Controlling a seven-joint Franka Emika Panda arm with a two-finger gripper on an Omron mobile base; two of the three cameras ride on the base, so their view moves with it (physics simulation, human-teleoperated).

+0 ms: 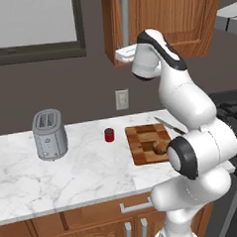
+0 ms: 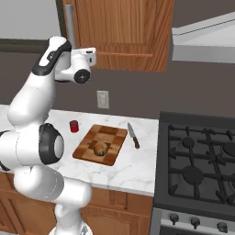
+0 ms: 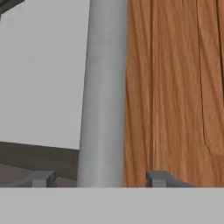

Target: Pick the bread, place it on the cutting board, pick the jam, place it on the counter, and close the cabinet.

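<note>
The small round golden-brown bread (image 2: 100,148) is lying on the checkered wooden cutting board (image 2: 113,136), toward its front edge, and the small red jam jar (image 1: 109,135) is standing on the white marble counter (image 1: 69,178) just beside the board's left edge, so both placements look done. Only the brown wooden cabinet (image 3: 175,87) is left: its door looks nearly shut. The gripper (image 3: 99,178) is straddling the long silver bar handle (image 3: 103,92), fingers apart, not clamping it.
</note>
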